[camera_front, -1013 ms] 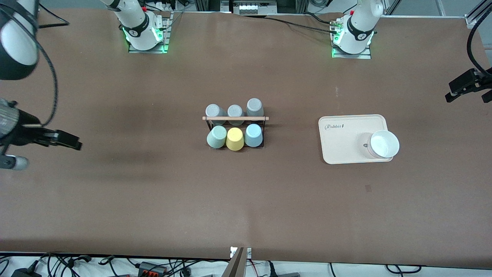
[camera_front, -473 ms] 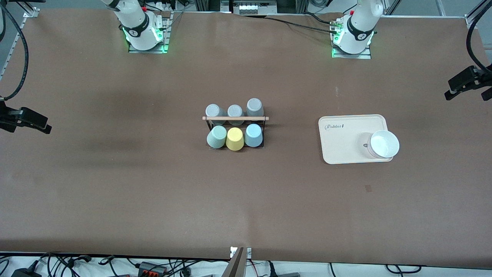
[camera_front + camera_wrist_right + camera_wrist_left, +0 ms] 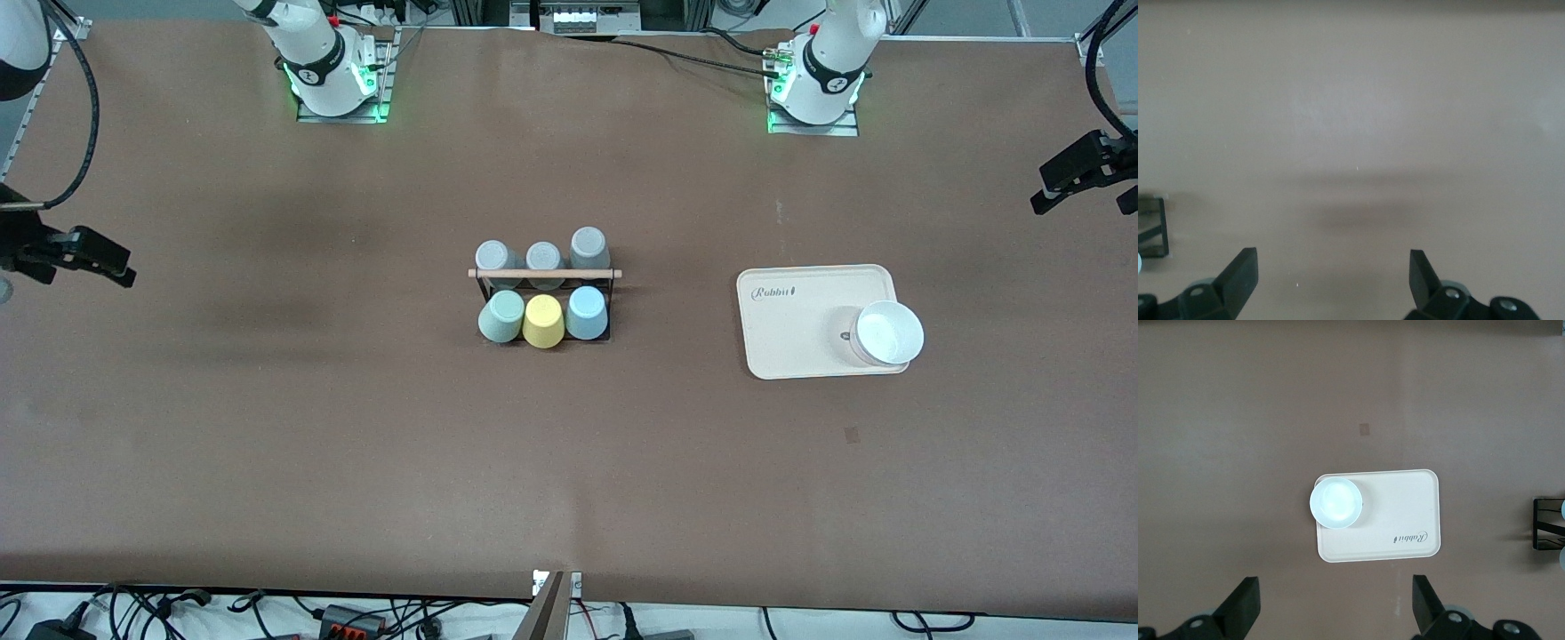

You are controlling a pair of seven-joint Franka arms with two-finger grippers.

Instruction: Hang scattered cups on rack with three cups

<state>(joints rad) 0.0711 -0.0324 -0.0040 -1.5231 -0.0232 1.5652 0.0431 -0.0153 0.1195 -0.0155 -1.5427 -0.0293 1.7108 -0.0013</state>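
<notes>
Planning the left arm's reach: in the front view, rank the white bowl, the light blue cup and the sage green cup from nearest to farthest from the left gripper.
The left gripper hangs over the table at its own end.
1. White bowl, on the tray, nearest.
2. Light blue cup, on the rack.
3. Sage green cup, at the rack's right-arm end, farthest.

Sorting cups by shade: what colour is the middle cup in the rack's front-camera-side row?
Yellow: the yellow tapered cup, clearest in the front view.

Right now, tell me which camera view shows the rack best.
The front view: the whole rack shows there, with its wooden bar, three grey cups, and the sage green cup, yellow cup and light blue cup. Each wrist view catches only a black corner of its frame at the picture's edge.
</notes>
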